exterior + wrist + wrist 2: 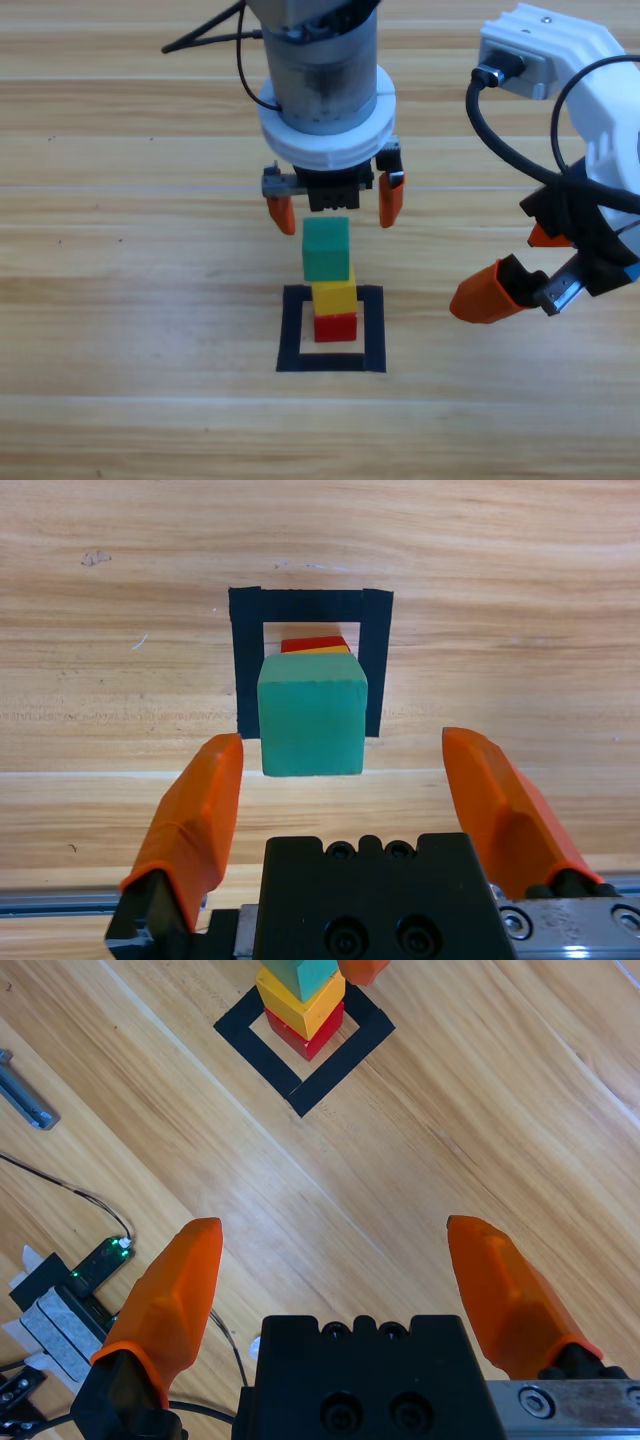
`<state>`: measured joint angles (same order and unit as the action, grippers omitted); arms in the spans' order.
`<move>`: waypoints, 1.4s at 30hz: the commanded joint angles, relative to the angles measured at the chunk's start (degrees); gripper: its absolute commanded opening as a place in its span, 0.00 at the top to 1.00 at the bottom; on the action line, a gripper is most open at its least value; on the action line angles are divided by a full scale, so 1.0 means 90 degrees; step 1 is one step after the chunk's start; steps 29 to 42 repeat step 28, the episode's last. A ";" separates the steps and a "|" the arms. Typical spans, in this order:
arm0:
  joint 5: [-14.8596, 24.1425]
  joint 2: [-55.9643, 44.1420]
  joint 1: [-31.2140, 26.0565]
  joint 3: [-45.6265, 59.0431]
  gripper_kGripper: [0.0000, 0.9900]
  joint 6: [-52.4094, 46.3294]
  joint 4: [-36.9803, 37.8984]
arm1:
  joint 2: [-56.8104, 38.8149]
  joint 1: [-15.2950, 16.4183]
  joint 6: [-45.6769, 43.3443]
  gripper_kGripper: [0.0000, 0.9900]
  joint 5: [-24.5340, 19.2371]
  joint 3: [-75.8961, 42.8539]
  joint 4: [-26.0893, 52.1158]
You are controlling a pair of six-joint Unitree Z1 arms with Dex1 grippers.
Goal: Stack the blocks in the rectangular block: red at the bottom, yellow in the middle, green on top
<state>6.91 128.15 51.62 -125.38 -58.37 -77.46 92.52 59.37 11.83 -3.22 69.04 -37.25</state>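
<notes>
High view: left tool (pixel 335 212) hangs apart over green (pixel 326 249), stack complete inside rectangular block (pixel 332 362); right tool (pixel 520 285), also apart, waits aside.

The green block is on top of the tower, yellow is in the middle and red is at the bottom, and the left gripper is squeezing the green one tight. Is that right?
Not quite. The colour order is right, but the left gripper is not squeezing the green block. The left wrist view shows its jaws open, with a gap on either side of the block. Green sits free on yellow, above red, inside the rectangular block.
</notes>
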 commanded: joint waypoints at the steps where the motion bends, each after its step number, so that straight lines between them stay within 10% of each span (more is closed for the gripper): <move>1: 0.0395 -0.0499 0.0349 -0.0044 0.10 -0.0038 0.0004 | 0.0238 -0.0015 -0.0025 0.00 0.0113 0.0044 -0.0139; 10: 0.2084 -0.2442 0.0886 0.0826 0.05 0.0392 0.0101 | 0.0247 -0.0015 -0.0025 0.00 -0.0160 0.0063 -0.0139; 14: 0.2621 -0.3937 0.1257 0.3247 0.04 0.0666 0.1185 | 0.0247 -0.0015 -0.0025 0.00 -0.0502 0.0083 -0.0149; 20: 0.2563 -0.6446 0.1325 0.7173 0.00 0.1720 0.3656 | 0.0218 -0.0015 -0.0025 0.00 -0.0326 0.0132 -0.0158; 42: 0.2572 -0.6817 0.1325 0.7710 0.00 0.1867 0.3666 | 0.0286 -0.0015 -0.0015 0.00 -0.0307 0.0122 -0.0158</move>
